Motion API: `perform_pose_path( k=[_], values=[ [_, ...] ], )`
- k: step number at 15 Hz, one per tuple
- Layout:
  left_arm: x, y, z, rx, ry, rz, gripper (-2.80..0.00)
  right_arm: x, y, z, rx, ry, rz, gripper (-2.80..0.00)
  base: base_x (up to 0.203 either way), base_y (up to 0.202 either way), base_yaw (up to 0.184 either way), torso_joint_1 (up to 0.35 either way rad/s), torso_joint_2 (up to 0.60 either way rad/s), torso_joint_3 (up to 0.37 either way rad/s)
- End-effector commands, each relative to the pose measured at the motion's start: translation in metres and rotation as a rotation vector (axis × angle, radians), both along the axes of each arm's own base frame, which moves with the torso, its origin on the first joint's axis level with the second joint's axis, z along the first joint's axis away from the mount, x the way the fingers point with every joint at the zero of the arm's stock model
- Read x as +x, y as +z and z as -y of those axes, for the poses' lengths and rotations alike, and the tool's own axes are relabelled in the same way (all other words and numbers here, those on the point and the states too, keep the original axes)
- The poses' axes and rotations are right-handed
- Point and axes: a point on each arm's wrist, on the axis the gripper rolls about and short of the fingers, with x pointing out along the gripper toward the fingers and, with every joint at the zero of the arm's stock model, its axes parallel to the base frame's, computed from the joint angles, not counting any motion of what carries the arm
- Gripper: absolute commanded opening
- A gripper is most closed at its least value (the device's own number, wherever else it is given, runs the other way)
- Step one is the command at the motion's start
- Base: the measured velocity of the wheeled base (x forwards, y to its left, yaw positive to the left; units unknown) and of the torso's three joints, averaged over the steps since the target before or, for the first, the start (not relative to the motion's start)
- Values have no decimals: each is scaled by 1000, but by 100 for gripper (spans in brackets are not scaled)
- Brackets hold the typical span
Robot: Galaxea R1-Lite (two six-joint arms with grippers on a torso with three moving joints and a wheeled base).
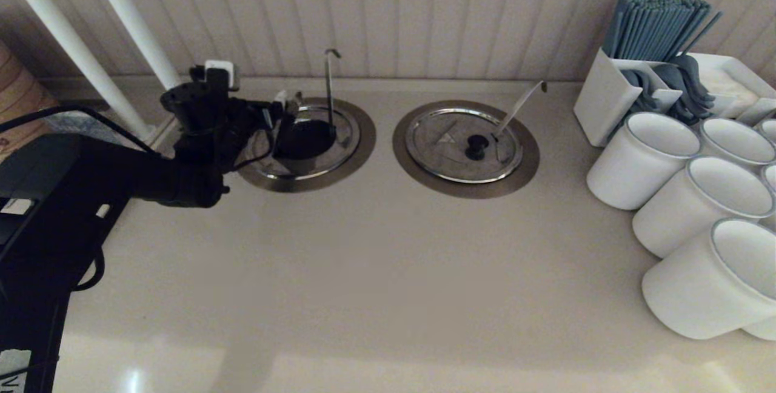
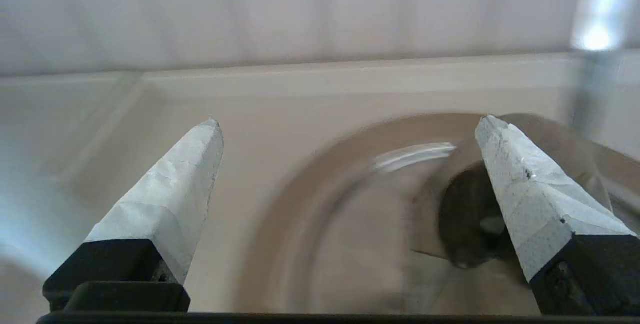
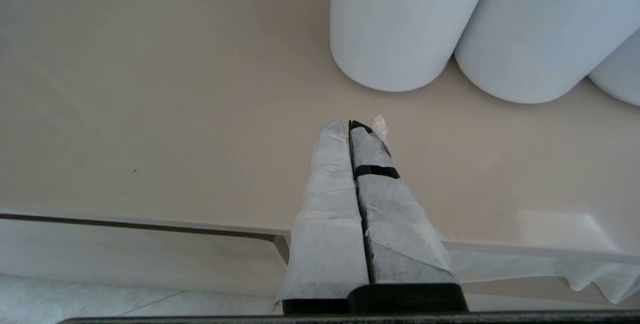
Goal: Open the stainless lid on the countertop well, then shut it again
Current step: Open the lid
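A pale beige countertop (image 1: 376,272) ran under a ribbed white wall. On it the round steel lid (image 1: 315,138) with a black knob lay over the left ringed well (image 1: 357,156), an upright ladle handle (image 1: 329,90) rising through it. The left gripper (image 1: 282,115) hovered at its edge, fingers (image 2: 170,199) wide apart, empty. The right gripper (image 3: 352,129) hung near white cylindrical containers (image 3: 405,24), fingers pressed together.
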Motion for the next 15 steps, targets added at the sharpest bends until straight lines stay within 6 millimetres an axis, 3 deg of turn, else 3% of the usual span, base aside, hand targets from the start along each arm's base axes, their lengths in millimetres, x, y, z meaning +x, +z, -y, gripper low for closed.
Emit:
perform_pose_path(
  k=[1, 7, 15],
  values=[
    [0, 0, -5, 4, 8, -3, 0, 0, 0, 0, -1, 1, -1, -280, 0, 0, 0, 0, 0, 0],
    [-7, 11, -34, 14, 47, 13, 0, 0, 0, 0, -1, 1, -2, -280, 0, 0, 0, 0, 0, 0],
    [-50, 83, -96, 27, 130, 166, 0, 0, 0, 0, -1, 1, -2, -280, 0, 0, 0, 0, 0, 0]
  ],
)
